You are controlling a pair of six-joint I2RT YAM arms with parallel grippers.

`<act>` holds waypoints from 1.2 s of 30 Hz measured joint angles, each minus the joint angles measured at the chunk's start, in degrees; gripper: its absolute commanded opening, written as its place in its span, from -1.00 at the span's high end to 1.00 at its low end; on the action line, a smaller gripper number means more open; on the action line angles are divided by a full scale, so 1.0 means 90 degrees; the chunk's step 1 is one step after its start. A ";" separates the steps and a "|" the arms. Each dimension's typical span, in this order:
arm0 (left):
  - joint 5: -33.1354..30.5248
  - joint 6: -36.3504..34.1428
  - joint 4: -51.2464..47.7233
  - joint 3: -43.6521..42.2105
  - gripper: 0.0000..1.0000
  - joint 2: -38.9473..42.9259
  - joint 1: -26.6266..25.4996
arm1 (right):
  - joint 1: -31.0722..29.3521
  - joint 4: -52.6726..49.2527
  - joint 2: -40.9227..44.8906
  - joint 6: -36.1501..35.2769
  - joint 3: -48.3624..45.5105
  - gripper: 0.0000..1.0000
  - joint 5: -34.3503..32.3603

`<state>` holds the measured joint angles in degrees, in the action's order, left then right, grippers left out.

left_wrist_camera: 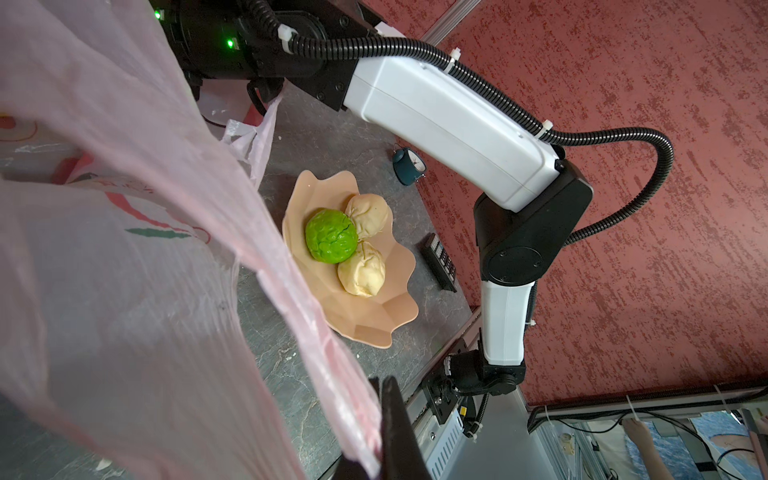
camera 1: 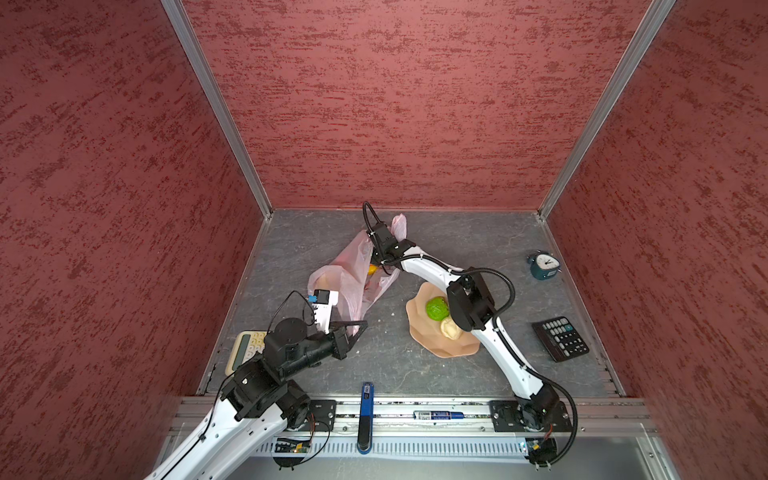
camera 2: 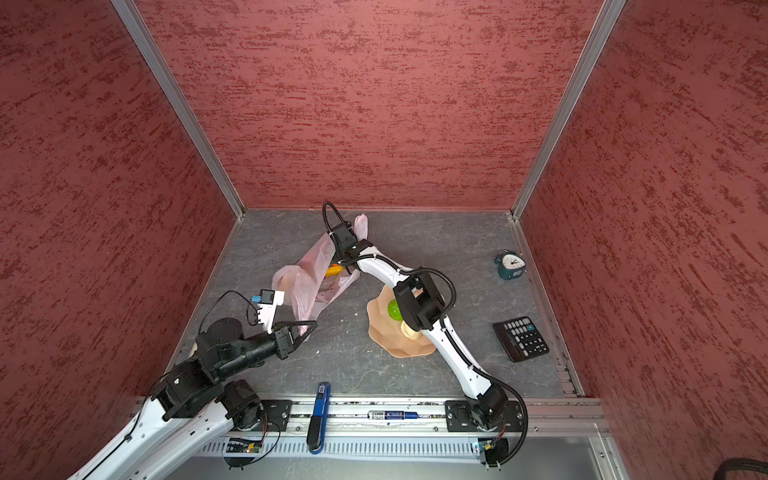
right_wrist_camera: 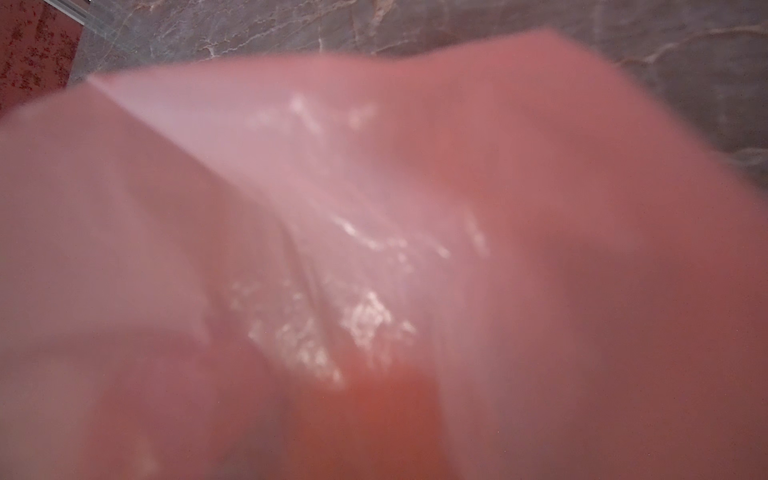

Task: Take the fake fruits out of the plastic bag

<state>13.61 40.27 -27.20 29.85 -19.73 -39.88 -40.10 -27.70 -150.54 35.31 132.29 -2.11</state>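
Note:
The pale pink plastic bag (camera 1: 353,282) (camera 2: 307,286) lies left of centre on the grey floor. My left gripper (camera 1: 360,325) (left_wrist_camera: 380,415) is shut on one stretched handle (left_wrist_camera: 332,365) of it. My right wrist (camera 1: 386,243) (camera 2: 347,241) reaches down into the bag's mouth, and pink film (right_wrist_camera: 374,208) hides its fingers. A yellow-orange fake fruit (camera 1: 372,270) (camera 2: 334,271) shows in the opening beside that wrist. In the peach dish (camera 1: 440,347) (left_wrist_camera: 365,324) lie a green ball (camera 1: 436,308) (left_wrist_camera: 331,236) and two cream balls (left_wrist_camera: 368,216) (left_wrist_camera: 361,270).
A small teal alarm clock (camera 1: 544,265) stands at the back right and a black calculator (camera 1: 561,338) lies near the right wall. A cream calculator (camera 1: 245,349) sits partly under my left arm. A blue tool (camera 1: 365,415) rests on the front rail.

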 measured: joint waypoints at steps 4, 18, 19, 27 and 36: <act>-0.0158 -0.0066 0.0231 0.0024 0.85 -0.0250 -0.0005 | 0.0029 0.0355 0.0291 -0.0182 -0.0576 0.34 0.0121; -0.0393 -0.0692 0.1693 0.0627 0.86 -0.2108 0.0627 | -0.0136 0.0826 0.2545 -0.0979 -0.3096 0.40 0.1224; -0.0376 -0.0702 0.1756 0.0644 0.87 -0.2110 0.0699 | -0.0168 0.0843 0.2647 -0.1020 -0.3198 0.40 0.1265; -0.0199 -0.0721 0.1938 0.0675 0.87 -0.1914 0.1134 | -0.0291 0.0857 0.3429 -0.1387 -0.4014 0.40 0.1719; -0.0010 -0.0692 0.1848 0.0682 0.87 -0.1790 0.1202 | -0.0284 0.0658 0.4459 -0.1761 -0.4172 0.41 0.2399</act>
<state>13.52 34.04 -10.57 35.99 -35.83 -29.06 -42.65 -21.78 -110.41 19.46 94.74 19.49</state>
